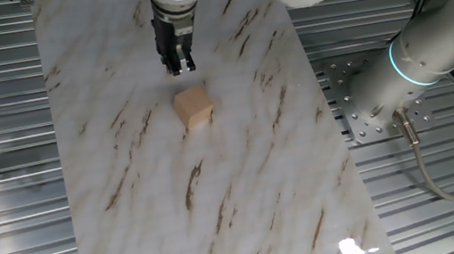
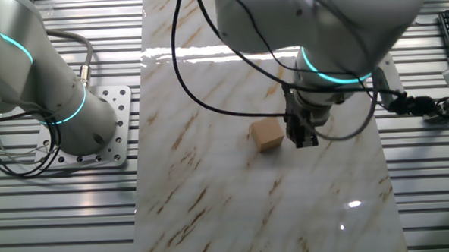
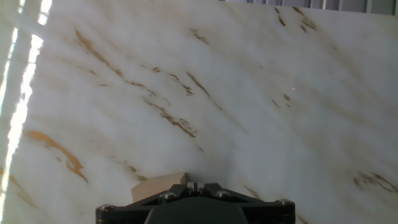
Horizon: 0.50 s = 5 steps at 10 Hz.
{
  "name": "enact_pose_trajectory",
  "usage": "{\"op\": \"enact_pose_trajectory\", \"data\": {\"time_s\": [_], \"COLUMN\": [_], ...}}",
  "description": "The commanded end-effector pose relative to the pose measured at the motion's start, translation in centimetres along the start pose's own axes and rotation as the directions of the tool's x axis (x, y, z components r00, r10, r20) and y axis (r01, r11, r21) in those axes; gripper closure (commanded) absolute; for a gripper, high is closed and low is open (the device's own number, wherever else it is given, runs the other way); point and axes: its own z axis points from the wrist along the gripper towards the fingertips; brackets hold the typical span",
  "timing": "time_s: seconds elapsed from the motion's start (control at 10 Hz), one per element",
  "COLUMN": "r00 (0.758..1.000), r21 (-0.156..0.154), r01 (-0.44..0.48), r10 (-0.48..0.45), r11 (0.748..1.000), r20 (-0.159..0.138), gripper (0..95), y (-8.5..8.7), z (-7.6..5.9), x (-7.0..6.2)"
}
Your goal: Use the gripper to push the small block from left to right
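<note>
The small block (image 1: pixel 194 107) is a light tan wooden cube resting on the marble-patterned board (image 1: pixel 246 196). My black gripper (image 1: pixel 180 65) hangs just beyond the block's far side, fingers pointing down and pressed together with nothing between them. In the other fixed view the gripper (image 2: pixel 304 140) stands close to the right of the block (image 2: pixel 268 134), with a narrow gap showing. In the hand view the block (image 3: pixel 158 185) peeks out at the lower left, next to the shut gripper (image 3: pixel 194 185). I cannot tell whether they touch.
My grey arm with a cyan ring (image 1: pixel 431 47) stands on a bolted plate (image 1: pixel 359 107) beside the board, also seen in the other fixed view (image 2: pixel 48 96). Ribbed metal tabletop (image 1: pixel 7 223) surrounds the board. Cables (image 2: pixel 207 81) hang over the board.
</note>
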Motion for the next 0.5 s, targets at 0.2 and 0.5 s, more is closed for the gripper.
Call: {"op": "enact_pose_trajectory", "data": {"time_s": [0.2, 0.5], "r00": [1.0, 1.0], "r21": [0.042, 0.052], "r01": [-0.012, -0.023], "r10": [0.013, 0.023], "r11": [0.999, 0.998], "r20": [-0.023, -0.014], "gripper": [95.0, 95.0], "y": [-0.03, -0.03], "z": [-0.02, -0.02], "x": [0.1, 0.1]}}
